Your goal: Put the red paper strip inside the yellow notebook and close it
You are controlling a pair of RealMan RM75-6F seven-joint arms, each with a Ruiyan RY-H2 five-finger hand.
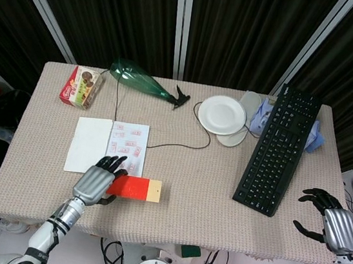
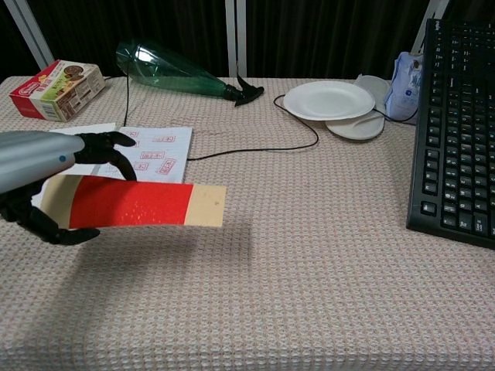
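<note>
The notebook [image 1: 106, 145] lies open on the table left of centre, showing a blank left page and a right page printed with red marks [image 2: 155, 151]. My left hand [image 1: 96, 183] holds the red paper strip [image 1: 135, 187] by its left end, just in front of the notebook's near edge. In the chest view the strip [image 2: 131, 203], red with tan ends, hangs level above the cloth, and my left hand [image 2: 39, 166] grips it from the left. My right hand [image 1: 331, 217] hovers empty at the table's right edge, fingers spread; the chest view does not show it.
A black keyboard [image 1: 278, 149] lies diagonally at the right. Behind the notebook are a snack box [image 1: 81, 86], a green bottle on its side [image 1: 141, 82], a white plate [image 1: 222, 114] and a black cable [image 1: 181, 147]. A blue-white pack [image 2: 402, 85] stands by the keyboard.
</note>
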